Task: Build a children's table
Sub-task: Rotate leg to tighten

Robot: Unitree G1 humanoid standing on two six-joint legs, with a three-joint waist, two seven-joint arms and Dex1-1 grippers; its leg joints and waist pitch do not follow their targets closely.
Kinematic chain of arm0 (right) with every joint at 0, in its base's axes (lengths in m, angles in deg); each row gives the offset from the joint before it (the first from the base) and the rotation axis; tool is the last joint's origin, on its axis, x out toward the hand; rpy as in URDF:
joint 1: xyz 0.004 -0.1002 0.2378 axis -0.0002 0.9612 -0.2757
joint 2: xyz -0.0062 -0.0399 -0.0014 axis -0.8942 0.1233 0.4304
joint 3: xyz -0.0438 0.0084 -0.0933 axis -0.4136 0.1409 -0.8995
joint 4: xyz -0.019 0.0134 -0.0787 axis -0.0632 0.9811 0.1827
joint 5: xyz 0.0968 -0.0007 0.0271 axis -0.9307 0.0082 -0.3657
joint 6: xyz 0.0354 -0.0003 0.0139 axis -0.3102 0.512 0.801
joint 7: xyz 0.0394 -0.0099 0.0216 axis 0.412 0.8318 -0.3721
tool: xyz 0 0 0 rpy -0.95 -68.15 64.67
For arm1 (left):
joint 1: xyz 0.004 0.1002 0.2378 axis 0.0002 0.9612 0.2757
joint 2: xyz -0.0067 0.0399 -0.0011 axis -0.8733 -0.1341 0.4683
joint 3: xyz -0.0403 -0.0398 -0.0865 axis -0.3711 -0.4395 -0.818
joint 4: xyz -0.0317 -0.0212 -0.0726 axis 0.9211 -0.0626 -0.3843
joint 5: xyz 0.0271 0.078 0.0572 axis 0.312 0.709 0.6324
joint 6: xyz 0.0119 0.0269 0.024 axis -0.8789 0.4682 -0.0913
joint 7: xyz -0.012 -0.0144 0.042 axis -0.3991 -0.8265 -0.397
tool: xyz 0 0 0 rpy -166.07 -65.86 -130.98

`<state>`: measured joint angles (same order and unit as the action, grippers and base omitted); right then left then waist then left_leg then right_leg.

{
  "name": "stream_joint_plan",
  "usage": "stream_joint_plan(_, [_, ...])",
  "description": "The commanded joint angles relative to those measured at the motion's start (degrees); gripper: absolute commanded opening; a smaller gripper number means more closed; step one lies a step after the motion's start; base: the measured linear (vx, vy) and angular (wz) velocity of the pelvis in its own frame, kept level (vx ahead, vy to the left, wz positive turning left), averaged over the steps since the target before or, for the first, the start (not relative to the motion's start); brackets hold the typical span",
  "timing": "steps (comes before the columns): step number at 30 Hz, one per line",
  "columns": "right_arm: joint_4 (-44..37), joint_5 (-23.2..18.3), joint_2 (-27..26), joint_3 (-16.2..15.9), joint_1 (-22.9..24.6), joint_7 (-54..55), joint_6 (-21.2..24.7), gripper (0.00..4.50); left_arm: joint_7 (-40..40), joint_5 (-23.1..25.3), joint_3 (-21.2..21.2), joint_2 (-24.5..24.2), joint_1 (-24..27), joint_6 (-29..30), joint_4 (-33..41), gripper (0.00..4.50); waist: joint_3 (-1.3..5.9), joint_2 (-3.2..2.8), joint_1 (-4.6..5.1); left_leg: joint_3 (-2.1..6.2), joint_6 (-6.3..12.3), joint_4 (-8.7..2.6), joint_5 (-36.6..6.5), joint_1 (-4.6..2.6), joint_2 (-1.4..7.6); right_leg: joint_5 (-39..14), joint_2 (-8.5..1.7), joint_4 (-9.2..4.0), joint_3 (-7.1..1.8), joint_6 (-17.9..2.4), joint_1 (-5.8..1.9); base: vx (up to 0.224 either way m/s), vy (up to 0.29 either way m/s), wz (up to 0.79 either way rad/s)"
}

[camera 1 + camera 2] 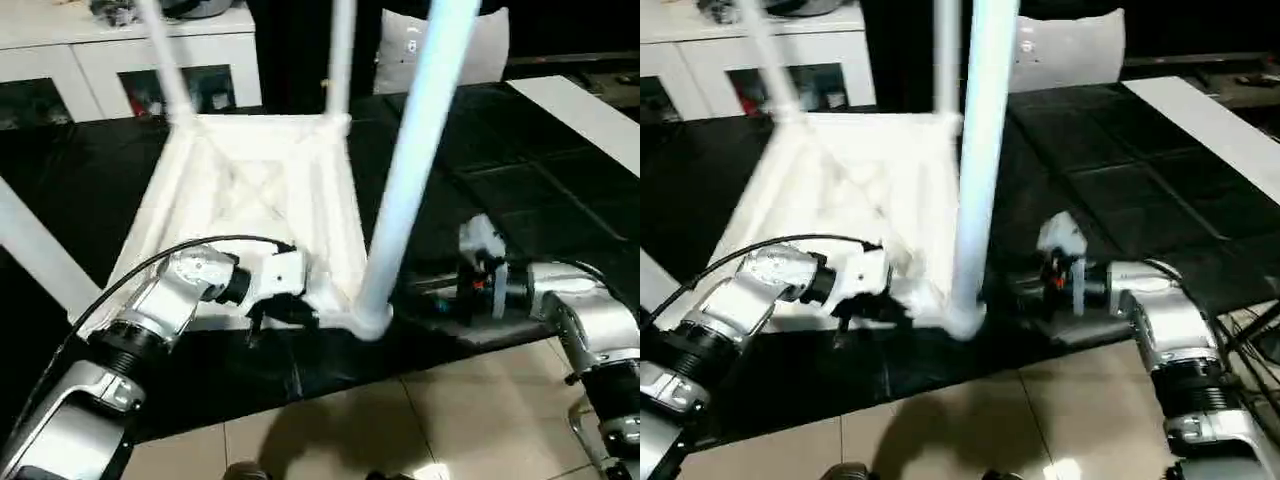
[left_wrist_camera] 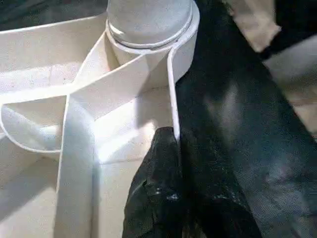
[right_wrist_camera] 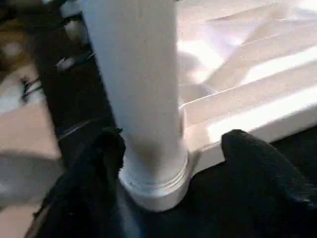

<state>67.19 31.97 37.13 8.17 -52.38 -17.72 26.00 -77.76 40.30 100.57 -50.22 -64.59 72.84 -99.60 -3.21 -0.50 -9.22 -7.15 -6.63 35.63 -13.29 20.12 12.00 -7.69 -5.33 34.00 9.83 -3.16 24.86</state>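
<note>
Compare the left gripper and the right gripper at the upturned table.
The left gripper is shut, pinching the table top's rim; the right gripper is open, its fingers still short of the near leg. The left reaches in from the near side, the right from the side. Both have black fingers.

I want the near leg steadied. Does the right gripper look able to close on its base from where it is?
Not quite yet. The right gripper stands open with its fingers still short of the near leg, just above its socket, with nothing between them. The left gripper pinches the tabletop's rim, clear of it.
</note>
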Motion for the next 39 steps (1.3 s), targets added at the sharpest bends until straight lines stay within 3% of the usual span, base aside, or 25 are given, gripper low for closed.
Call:
stream_joint_plan(1, [-0.91,-0.48,0.23,-1.44,-0.73,-2.71,-0.1,3.05,-4.23,0.05,2.95,0.39,-1.08,-2.83,2.19,0.0,4.98,-0.09,0.29,-1.33,5.98,-3.71,-1.59,0.72,0.99,-18.77,-3.25,-4.13,-3.5,-4.96,-5.13,0.0,0.0,0.0])
stream_joint_plan(14, [0.49,-0.57,-2.15,-4.23,-1.11,-5.9,0.42,1.98,-6.19,-1.27,2.82,1.79,-2.07,-3.09,1.77,0.0,5.07,-0.07,-0.02,-1.31,4.73,-3.72,-1.38,0.82,0.87,-19.79,-3.1,-4.33,-3.38,-3.47,-5.16,0.0,0.0,0.0])
stream_joint_plan(17, [-0.16,-1.64,-2.68,-3.17,-0.77,-5.52,1.36,1.93,-5.24,-2.1,1.58,2.34,-1.59,-0.6,2.18,0.0,5.04,-0.1,-0.03,-1.32,4.54,-3.73,-1.8,0.79,0.84,-20.77,-3.12,-4.49,-3.3,-3.02,-5.17,0.0,0.0,0.0])
stream_joint_plan(22, [-0.16,-1.82,-6.12,-0.12,-1.91,4.06,3.88,1.9,0.12,-2.42,-0.28,4.06,-1.66,5.96,2.91,0.0,4.87,0.01,0.37,-1.33,3.66,-3.85,-2.14,0.82,0.65,-22.45,-3.05,-4.76,-3.13,-2.31,-5.14,0.0,0.0,0.0])
stream_joint_plan(23, [0.93,-0.86,-8.17,0.74,-3.18,10.41,7.43,1.9,3.46,-2.35,-1.32,5.36,-1.94,9.07,2.93,0.0,4.76,0.01,0.91,-1.3,3.03,-3.9,-3.02,0.86,0.46,-24.01,-2.98,-5.1,-2.89,-1.52,-5.2,0.0,0.0,0.0])
stream_joint_plan(26, [3.58,2.46,-12.67,1.94,-5.04,23.4,11.06,1.9,10.1,-2.55,-3.5,8.74,-2.08,13.23,3.08,0.0,4.7,-0.03,2.39,-1.21,1.96,-3.79,-4.04,1.2,0.13,-25.9,-2.96,-5.53,-2.29,-0.01,-5.46,0.0,0.0,0.0])
stream_joint_plan(27, [5.38,4.1,-15.98,2.92,-5.92,31.55,12.37,1.9,15.08,-1.86,-4.54,11.21,-2.21,16.64,2.99,0.0,4.63,0.11,3.37,-1.2,1.49,-3.64,-4.46,1.29,-0.14,-27.06,-2.93,-5.88,-1.91,0.86,-5.44,0.0,0.0,0.0])
stream_joint_plan(29, [6.3,4.68,-17.31,3.4,-6.37,34.73,12.43,1.9,17.44,-1.43,-4.99,12.34,-2.38,17.43,2.61,0.0,4.84,0.06,4.93,-1.22,2.18,-3.33,-5.47,1.46,-0.63,-28.43,-2.9,-6.57,-1.21,2.65,-5.68,0.0,0.0,0.0])
stream_joint_plan(30, [8.07,5.43,-19.72,4.53,-7.25,40.23,12.54,1.9,21.19,-0.99,-5.99,14.39,-2.63,18.94,2.12,0.0,4.87,0.4,5.43,-1.26,2.56,-3.32,-5.26,1.54,-0.63,-27.89,-2.83,-6.61,-1.24,2.69,-5.61,0.0,0.0,0.0])
stream_joint_plan(31, [9.67,5.75,-21.21,5.48,-8.02,44.09,12.16,1.9,23.31,-0.87,-6.48,15.63,-2.8,19.78,2.0,0.0,4.93,0.07,5.96,-1.14,2.89,-3.33,-4.46,1.66,-0.52,-26.57,-2.76,-6.52,-1.15,2.05,-5.58,0.0,0.0,0.0])
stream_joint_plan(34, [12.32,6.09,-24.16,7.53,-9.16,51.15,8.87,1.9,27.49,-0.45,-7.15,17.93,-3.21,20.87,1.87,0.0,5.1,-0.08,6.75,-1.11,3.78,-3.39,-4.08,1.53,-0.4,-25.15,-2.92,-6.43,-1.29,0.92,-5.54,0.0,0.0,0.0])
stream_joint_plan(35, [12.64,5.65,-25.05,7.89,-9.27,51.51,7.37,2.46,28.47,-0.63,-7.44,18.81,-3.44,20.89,1.79,0.0,5.08,-0.26,6.68,-1.16,4.5,-3.51,-3.53,1.17,-0.24,-23.89,-2.89,-6.36,-1.6,-0.46,-5.18,0.0,0.0,0.0])
stream_joint_plan(39, [10.54,4.86,-26.06,8.73,-8.51,50.16,7.83,2.69,28.9,0.23,-7.35,18.78,-3.59,20.6,2.36,0.0,5.28,-0.39,5.96,-0.9,5.74,-3.66,-0.8,1.12,0.49,-18.9,-3.14,-5.27,-2.42,-3.39,-5.26,0.0,0.0,0.0])
